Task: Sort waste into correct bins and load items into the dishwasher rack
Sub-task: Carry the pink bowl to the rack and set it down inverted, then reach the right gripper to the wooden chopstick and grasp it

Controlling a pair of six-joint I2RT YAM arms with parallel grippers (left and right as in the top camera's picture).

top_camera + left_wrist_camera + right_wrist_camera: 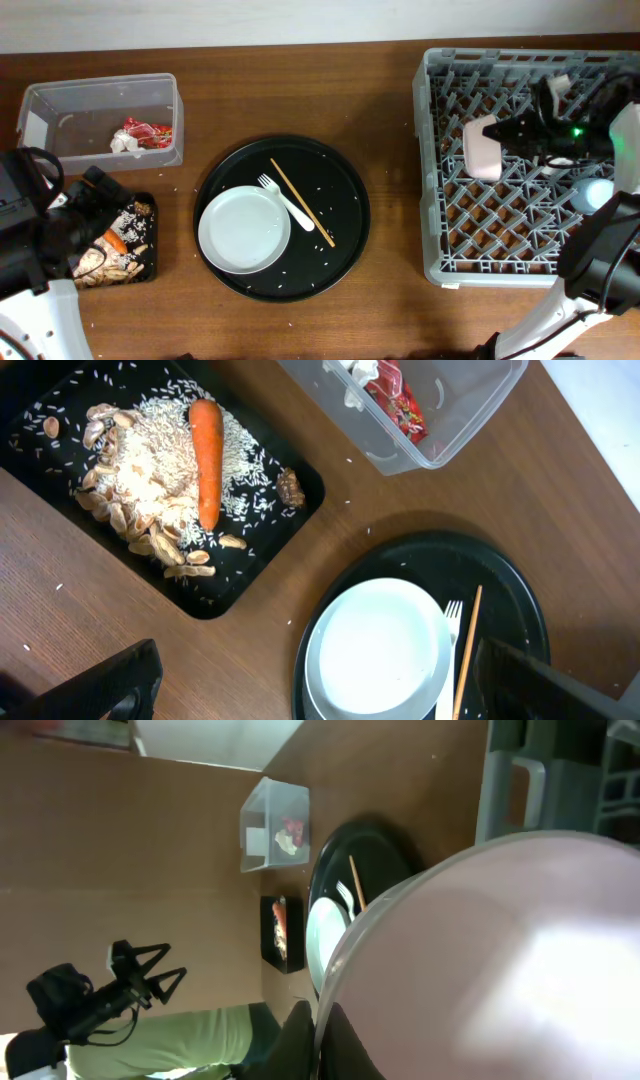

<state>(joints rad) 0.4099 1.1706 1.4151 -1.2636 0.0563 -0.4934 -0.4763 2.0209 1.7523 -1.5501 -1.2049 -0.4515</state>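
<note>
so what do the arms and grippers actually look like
Both are mostly black with white lower links: left arm, right arm. Black cables loop off each, and a small green light glows near the right gripper. The left gripper has flat black fingers.

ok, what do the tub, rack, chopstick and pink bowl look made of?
Tub: clear plastic, glossy; the wrapper shows through its walls.
Rack: grey moulded plastic, matte, lattice with tines.
Chopstick: pale wood or bamboo, matte tan.
Pink bowl: smooth, with a soft highlight; plastic or glazed ceramic, cannot tell.
</note>
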